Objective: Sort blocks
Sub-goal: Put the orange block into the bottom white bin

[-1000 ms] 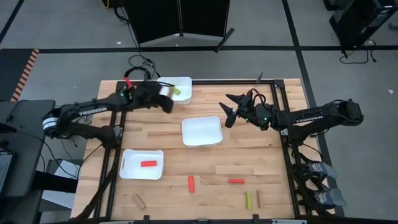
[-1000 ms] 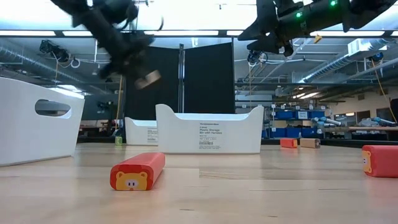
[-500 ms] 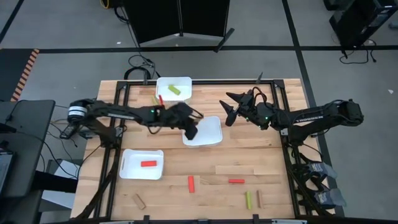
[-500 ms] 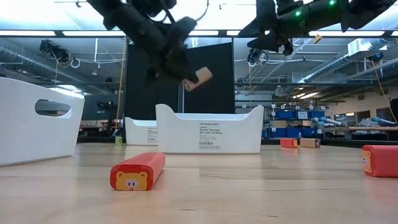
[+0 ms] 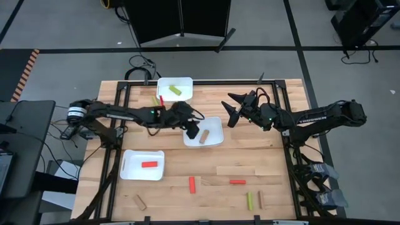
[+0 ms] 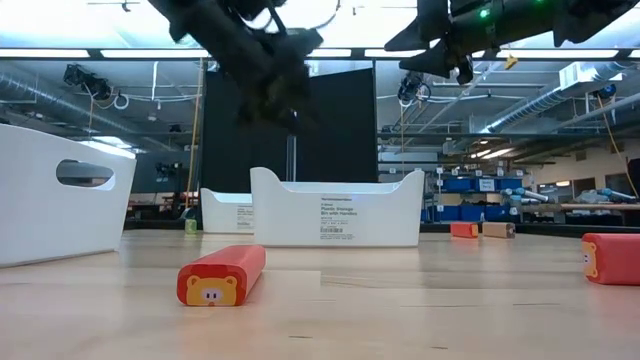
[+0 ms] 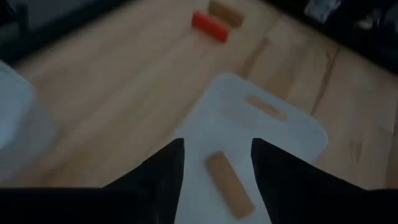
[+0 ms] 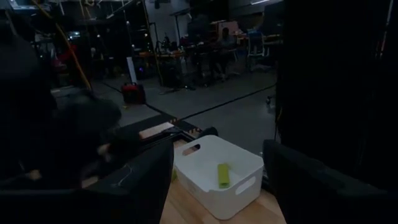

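A smooth tan wooden block (image 5: 204, 135) lies in the white plastic middle tray (image 5: 212, 122). The left gripper (image 5: 190, 129) hangs above it, released. The right gripper (image 5: 232, 110) waits, fingers spread.

Left gripper (image 5: 191, 130) over the middle white tray's (image 5: 214, 125) left edge, tan block (image 5: 204, 136) lying inside. Right gripper (image 5: 232, 110) hovering just right of that tray, fingers spread.

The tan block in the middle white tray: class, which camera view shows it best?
The left wrist view: the tan block lies framed between the left gripper's open fingers. High view shows it small; the tray wall hides it in the low view; right wrist misses it.
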